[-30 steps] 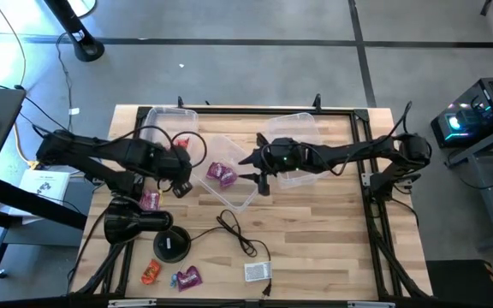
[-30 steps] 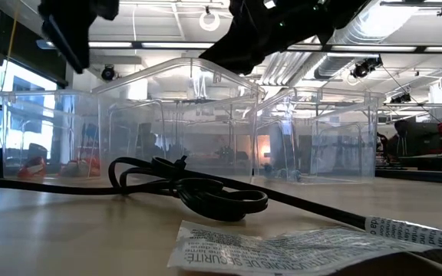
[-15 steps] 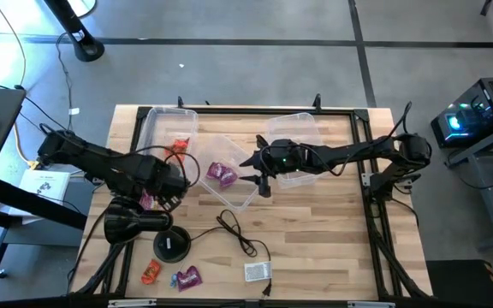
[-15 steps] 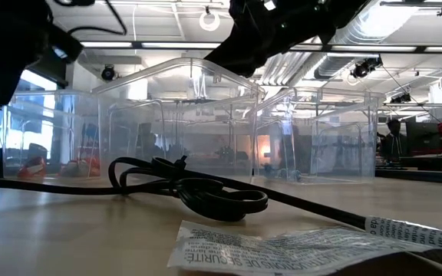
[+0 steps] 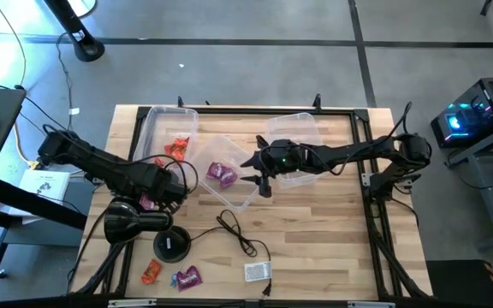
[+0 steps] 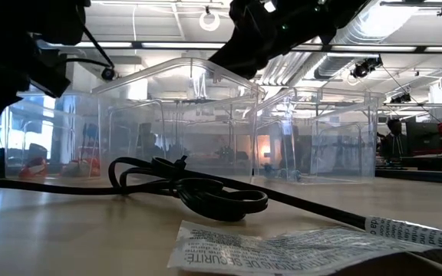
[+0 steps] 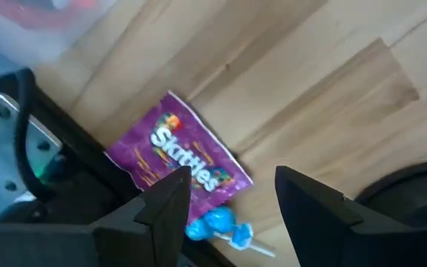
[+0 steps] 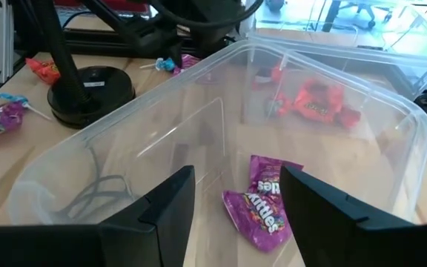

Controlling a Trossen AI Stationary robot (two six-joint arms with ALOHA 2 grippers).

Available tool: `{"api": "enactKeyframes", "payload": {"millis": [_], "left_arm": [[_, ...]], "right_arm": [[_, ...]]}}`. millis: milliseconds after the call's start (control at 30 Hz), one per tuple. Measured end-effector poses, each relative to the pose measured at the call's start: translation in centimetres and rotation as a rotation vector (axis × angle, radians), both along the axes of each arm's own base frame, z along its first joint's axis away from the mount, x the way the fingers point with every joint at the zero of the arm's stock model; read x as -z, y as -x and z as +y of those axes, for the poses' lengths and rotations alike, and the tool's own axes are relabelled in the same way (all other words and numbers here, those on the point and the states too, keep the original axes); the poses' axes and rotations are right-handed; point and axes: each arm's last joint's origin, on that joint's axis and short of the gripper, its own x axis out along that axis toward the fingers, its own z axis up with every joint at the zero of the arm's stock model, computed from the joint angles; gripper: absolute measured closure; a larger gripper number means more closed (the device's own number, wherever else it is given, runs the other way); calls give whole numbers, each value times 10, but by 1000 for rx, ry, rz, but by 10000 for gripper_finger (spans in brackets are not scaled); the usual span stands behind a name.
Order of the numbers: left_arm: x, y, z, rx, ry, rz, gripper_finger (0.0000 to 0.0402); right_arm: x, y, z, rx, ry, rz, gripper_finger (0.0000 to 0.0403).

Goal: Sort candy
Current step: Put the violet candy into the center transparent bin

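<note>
Right now I have the left claw [image 7: 228, 204] low over the left side of the worktop [image 5: 315, 231], its fingers spread and holding nothing. Just ahead of them lies a purple Skittles packet [image 7: 178, 156] flat on the wood, with a blue lollipop [image 7: 215, 223] touching its near corner. From above, that packet [image 5: 149, 202] shows as a magenta scrap beside the left arm, next to a black lamp base [image 5: 171, 245].

My right claw [image 5: 259, 171] hangs above the middle bin [image 5: 245, 198], fingers apart and empty. Through its wrist camera I see two purple packets [image 8: 262, 199] lying on that bin's floor. The left bin [image 5: 157, 120] behind it holds orange-red packets [image 8: 319, 100], which the top camera shows near the bin's lower end [image 5: 176, 148]. A third bin [image 5: 302, 126] stands to the right, beside the right arm.

Near the worktop's front edge sit an orange packet [image 5: 150, 272] and another purple one with a blue sweet [image 5: 186, 277], close together. A black cable [image 5: 238, 233] runs across the wood to a small white label [image 5: 258, 271].
</note>
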Motion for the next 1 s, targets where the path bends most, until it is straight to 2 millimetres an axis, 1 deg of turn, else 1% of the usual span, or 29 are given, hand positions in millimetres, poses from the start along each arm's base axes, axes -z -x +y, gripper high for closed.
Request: {"api": "enactKeyframes", "payload": {"millis": [100, 167, 367, 467, 533, 633, 800, 867, 1000], "left_arm": [[1, 1, -3, -10, 23, 9, 213], [0, -2, -5, 15, 43, -17, 213], [-16, -19, -15, 133, 87, -183, 213], [-18, -19, -21, 101, 144, -175, 213], [-12, -14, -24, 56, 147, -135, 213], [2, -7, -27, 24, 140, -67, 213], [25, 5, -21, 33, 37, 18, 213], [30, 7, -19, 28, -4, 32, 213], [34, 4, -19, 17, -19, 45, 213]], "right_arm": [[1, 0, 0, 1, -4, 10, 210], [1, 1, 0, 1, -3, 16, 210], [1, 1, 0, 0, -2, 14, 210], [1, 1, 0, 4, -12, 17, 210], [2, 1, 0, 7, -18, 22, 210], [2, 1, 1, 4, -17, 30, 210], [3, 1, 3, -6, -9, 31, 210], [3, 1, 3, -5, -10, 32, 210], [3, 1, 3, -4, -11, 31, 210]]}}
